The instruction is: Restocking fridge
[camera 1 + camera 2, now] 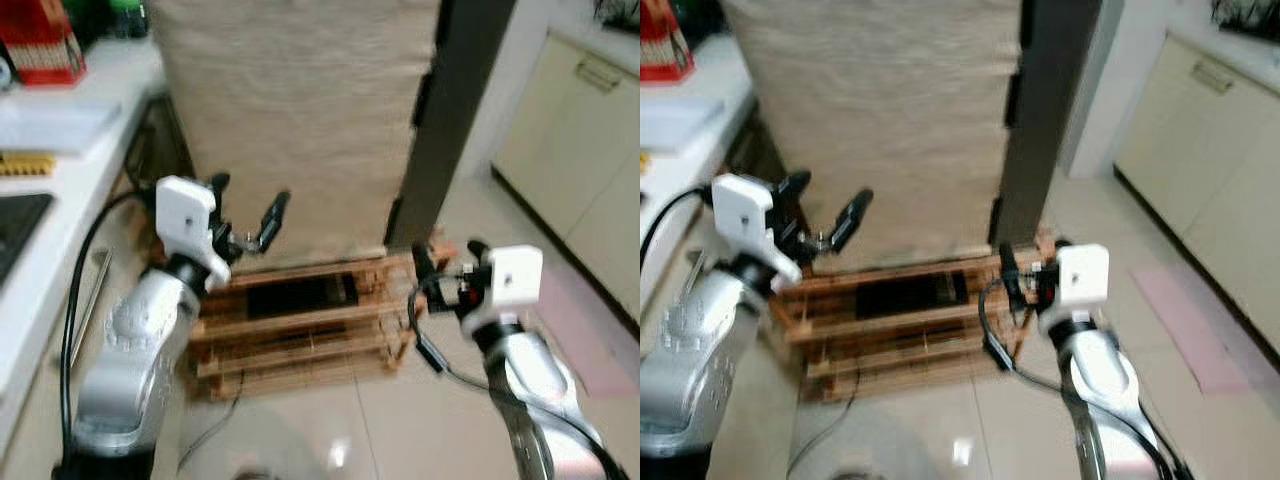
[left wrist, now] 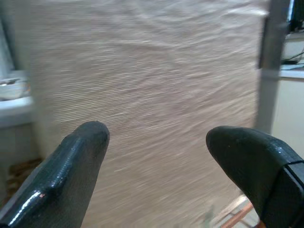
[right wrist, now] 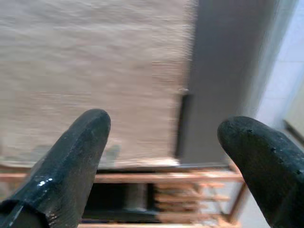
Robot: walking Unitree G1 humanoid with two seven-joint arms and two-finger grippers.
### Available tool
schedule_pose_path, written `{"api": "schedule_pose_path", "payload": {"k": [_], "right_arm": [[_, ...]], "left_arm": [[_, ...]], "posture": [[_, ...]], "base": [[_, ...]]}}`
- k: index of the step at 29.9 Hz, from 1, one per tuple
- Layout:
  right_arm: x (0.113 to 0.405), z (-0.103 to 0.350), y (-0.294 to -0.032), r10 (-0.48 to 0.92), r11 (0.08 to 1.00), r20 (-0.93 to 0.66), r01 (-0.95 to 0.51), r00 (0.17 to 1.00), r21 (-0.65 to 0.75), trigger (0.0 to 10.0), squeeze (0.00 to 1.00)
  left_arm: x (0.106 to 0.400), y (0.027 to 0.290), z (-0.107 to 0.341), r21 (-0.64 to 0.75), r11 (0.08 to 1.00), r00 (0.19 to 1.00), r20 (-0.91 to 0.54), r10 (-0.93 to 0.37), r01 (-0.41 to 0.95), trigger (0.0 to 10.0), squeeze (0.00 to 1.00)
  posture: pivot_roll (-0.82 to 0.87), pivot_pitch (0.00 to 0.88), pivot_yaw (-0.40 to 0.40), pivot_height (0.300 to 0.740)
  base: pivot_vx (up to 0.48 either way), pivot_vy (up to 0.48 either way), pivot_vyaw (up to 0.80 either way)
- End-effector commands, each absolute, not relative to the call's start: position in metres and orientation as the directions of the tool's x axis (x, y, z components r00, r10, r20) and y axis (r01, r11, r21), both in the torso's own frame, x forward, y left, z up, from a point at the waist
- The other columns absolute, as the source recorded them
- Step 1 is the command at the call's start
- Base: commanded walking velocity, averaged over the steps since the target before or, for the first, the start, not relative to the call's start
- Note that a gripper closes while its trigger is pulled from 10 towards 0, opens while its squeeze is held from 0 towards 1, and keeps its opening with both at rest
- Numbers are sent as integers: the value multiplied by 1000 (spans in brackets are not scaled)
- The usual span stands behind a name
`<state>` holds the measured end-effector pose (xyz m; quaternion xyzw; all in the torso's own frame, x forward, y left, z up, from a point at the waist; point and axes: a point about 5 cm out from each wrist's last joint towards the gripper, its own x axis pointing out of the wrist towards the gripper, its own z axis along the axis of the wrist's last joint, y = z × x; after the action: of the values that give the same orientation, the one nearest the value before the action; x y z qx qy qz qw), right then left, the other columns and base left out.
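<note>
1. Two silver arms reach forward from the bottom of the head views, one on each side, over a pale tiled floor point(image 1: 330, 420).
2. Left gripper point(image 1: 250, 215) is raised in front of the fridge point(image 1: 300, 120). Its black fingers point(image 2: 71, 171) are spread wide and hold nothing.
3. Right gripper point(image 1: 445, 265) sits lower, near the fridge's right front corner, by the dark side panel point(image 1: 450, 120). Its fingers point(image 3: 71, 166) are also wide apart and empty.
4. Fridge stands straight ahead, close to both grippers. Its front is a broad beige surface with a fine woven-looking texture, and the views are somewhat blurred.
5. Beneath the fridge lies a wooden pallet point(image 1: 300, 330) of slatted boards. A black object sits between its upper slats.
6. To the robot's left runs a white counter point(image 1: 70, 180). On it sit a red box point(image 1: 40, 40) at the far end and a flat white board point(image 1: 55, 125) nearer.
7. To the robot's right stand cream cabinets point(image 1: 580, 150). A pink mat point(image 1: 590, 330) lies on the floor in front of them.
8. A black cable point(image 1: 80, 290) loops along the left arm.
</note>
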<state>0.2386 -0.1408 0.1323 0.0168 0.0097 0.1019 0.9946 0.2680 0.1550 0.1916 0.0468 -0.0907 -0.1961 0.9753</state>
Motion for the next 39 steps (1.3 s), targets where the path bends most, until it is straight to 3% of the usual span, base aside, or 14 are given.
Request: {"api": "schedule_pose_path", "payload": {"k": [1,9,14,15,16,18,20,27,32,39], "right_arm": [[239,137,-147,180,984,-2,-180,984,15,10000,0],[239,135,-146,183,983,-21,-182,983,8,10000,0],[238,135,-147,181,984,-21,-181,983,9,10000,0],[238,134,-147,187,982,-21,-187,982,5,10000,0],[237,134,-147,204,979,-20,-204,979,3,10000,0],[233,139,-141,367,929,-2,-367,930,-44,10000,0],[231,140,-139,407,912,1,-406,914,-58,10000,0],[215,157,-120,680,730,42,-682,732,53,10000,0],[211,160,-120,742,668,27,-742,670,54,10000,0],[203,159,-122,785,619,-15,-782,620,74,10000,0]], "left_arm": [[268,150,188,129,912,903,141,-406,390,10000,0],[269,150,187,142,916,911,128,-393,375,10000,0],[272,161,190,60,950,938,154,-312,306,10000,0],[273,165,191,9,948,935,162,-314,317,10000,749],[273,168,193,-20,944,931,176,-320,328,10000,1000],[274,179,195,-36,940,928,180,-327,338,10000,1000],[274,181,195,-37,940,928,179,-328,339,10000,1000],[290,204,207,11,946,929,186,-320,323,10000,1000],[300,224,212,90,952,937,176,-303,292,10000,1000],[322,247,223,16,948,923,222,-313,317,10000,1000]], "posture": [[14,1,-44,740],[15,8,-45,740],[16,12,-43,740],[15,10,-41,740],[14,10,-41,740],[13,10,-37,740],[13,10,-37,740],[2,0,-31,740],[2,0,-36,740],[4,0,-40,740]], "base": [[0,0,0],[0,0,0],[0,0,0],[0,0,0],[0,0,0],[0,0,0],[0,0,0],[0,0,0],[0,0,0],[0,0,0]]}}
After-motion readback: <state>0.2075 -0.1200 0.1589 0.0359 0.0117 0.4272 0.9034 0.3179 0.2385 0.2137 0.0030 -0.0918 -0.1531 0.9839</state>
